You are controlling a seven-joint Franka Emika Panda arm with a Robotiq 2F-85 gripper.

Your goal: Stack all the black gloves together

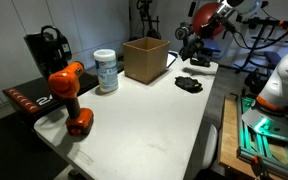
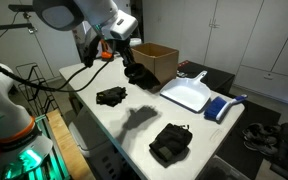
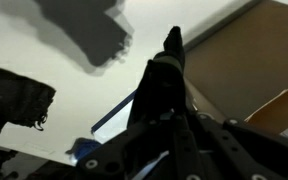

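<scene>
- The dark two-finger gripper [image 2: 124, 58] on the white robot arm is clamped shut on a floppy matte-black fabric glove. This hanging glove [image 2: 135, 73] droops from it clear of the table, in front of the box. In the wrist view the gripper [image 3: 180, 114] and what it holds merge into one dark pointed shape.
- Nearest the camera in an exterior view, a crumpled matte-black fabric glove, the front glove [image 2: 171, 143], lies close to the near edge of the white rectangular table [image 2: 144, 97], well apart from the other two.
- Just past it a soft grey shadow [image 2: 139, 120] falls on the tabletop.
- Further back a third black fabric glove, the middle glove [image 2: 111, 96], lies on the table to one side of the gripper and lower, not touching the hanging glove. The wrist view shows the front glove at the left edge [image 3: 14, 100].
- Beyond the shadow sits a flat white tray [image 2: 189, 95], with a blue-and-white scrub brush just beside it.
- Farthest back stands the open brown cardboard box [image 2: 156, 62].
- In an exterior view from another side, an orange-and-black power drill [image 1: 69, 92] stands upright at the near end. Behind it are a white canister with a blue label [image 1: 106, 70] and a tall black coffee machine [image 1: 46, 48].
</scene>
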